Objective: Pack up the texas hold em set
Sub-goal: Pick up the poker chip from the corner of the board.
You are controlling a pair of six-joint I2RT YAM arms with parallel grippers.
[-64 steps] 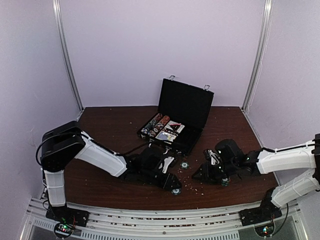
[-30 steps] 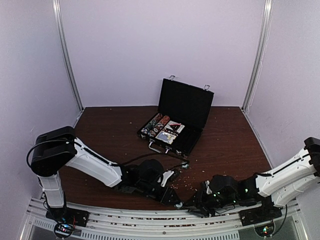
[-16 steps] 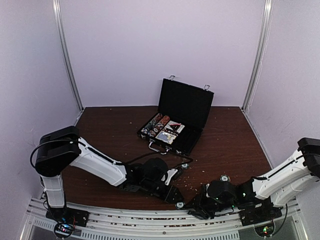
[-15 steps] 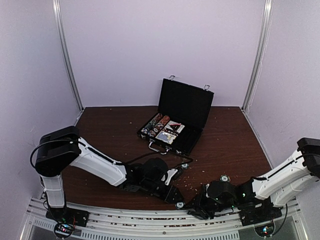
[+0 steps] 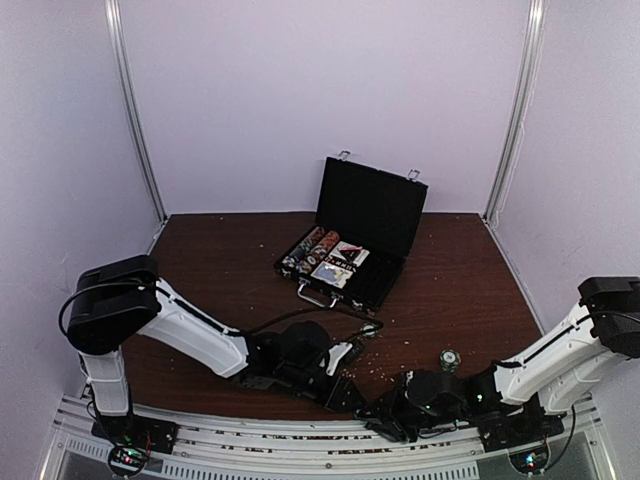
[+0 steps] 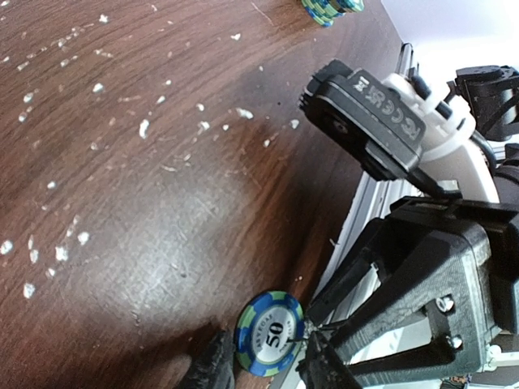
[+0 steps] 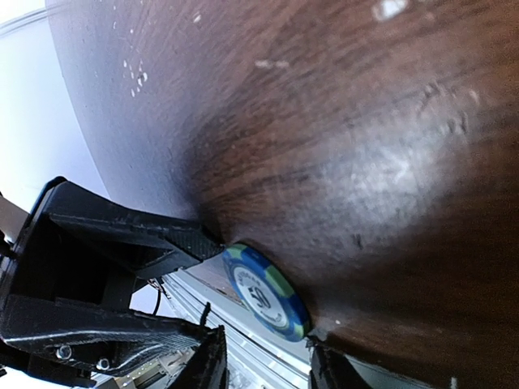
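The blue-and-green chip [image 6: 270,332] marked 50 lies well in front of the case [image 5: 350,240], at the table [image 5: 220,260] edge nearest the arm bases, out past the case's handle side. The left gripper [image 6: 266,356] is down at that edge with its jaws narrow, one finger on each side of the chip and close against its rim. I cannot tell whether they actually pinch it. The right gripper [image 7: 266,352] faces it from the other side, jaws partly apart with nothing between them. The chip sits just beyond the right gripper's fingertips and tilts over the table edge in the right wrist view, where a black finger of the left gripper meets its rim.

The case stands open at the back of the table, lid upright, with rows of chips [image 5: 305,250] and card decks [image 5: 340,262] inside. One loose chip [image 5: 370,328] lies just in front of the case's handle, and a stack of chips sits further forward and to the right of the case. White flecks [image 6: 146,126] dot the wood in front of the case
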